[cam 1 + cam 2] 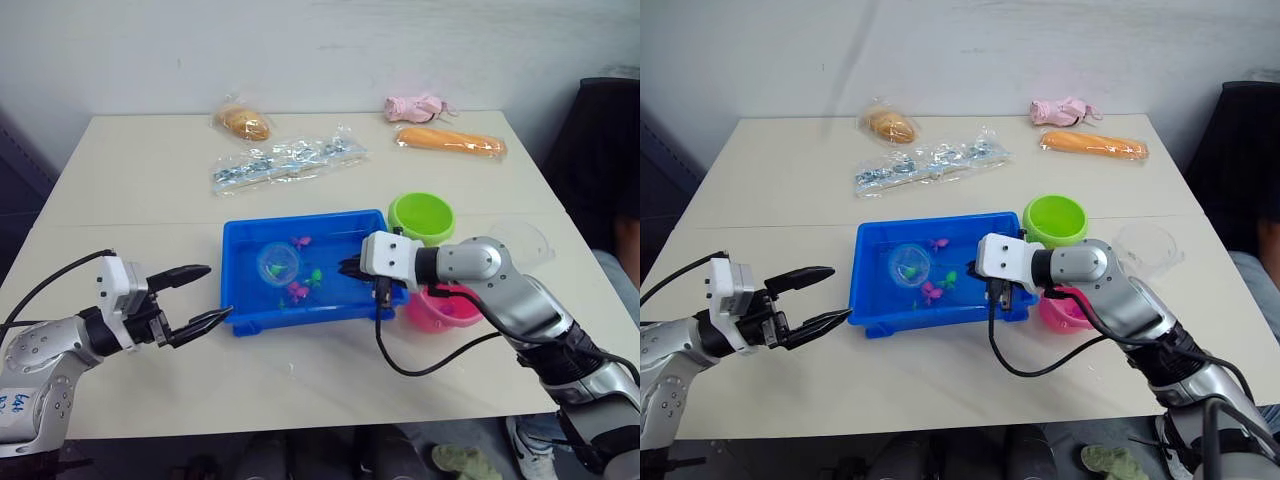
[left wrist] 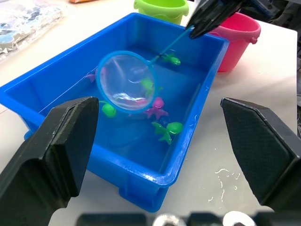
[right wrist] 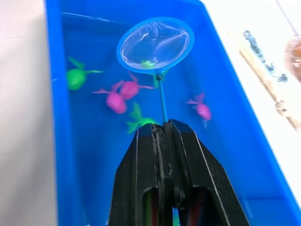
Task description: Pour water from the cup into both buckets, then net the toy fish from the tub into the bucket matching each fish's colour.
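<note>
**Toy fish being netted in the blue tub**

Toy fish (image 3: 115, 100), tiny moulded plastic pieces in bright green and magenta, are scattered in the water of the shallow rectangular bright blue plastic tub (image 1: 240, 318), which sits near the middle of the table. Several are seen in the right wrist view: a green one (image 3: 75, 77) by the tub wall, two magenta ones and another green one close to the net's handle. One green fish appears to lie inside the small round blue-rimmed mesh net (image 3: 155, 43), though whether it is fully caught cannot be told.

The net's thin blue handle is pinched between the closed fingers of the right gripper (image 3: 165, 128), held over the right part of the tub. The left gripper (image 1: 197, 297) is held wide apart and empty, just left of the tub's near left corner.

The fish are judged very light, hard and slick when wet, so they are likely to slide off a tilted net; they are best scooped from beneath and lifted level rather than gripped. The slender handle is probably flexible, so a firm pinch near its end is needed.

The lime green round plastic bucket (image 1: 421, 216) stands just beyond the tub's far right corner, and the pink round plastic bucket (image 1: 441, 310) just right of the tub. The clear plastic measuring cup (image 1: 1148, 247) rests farther right.
</note>
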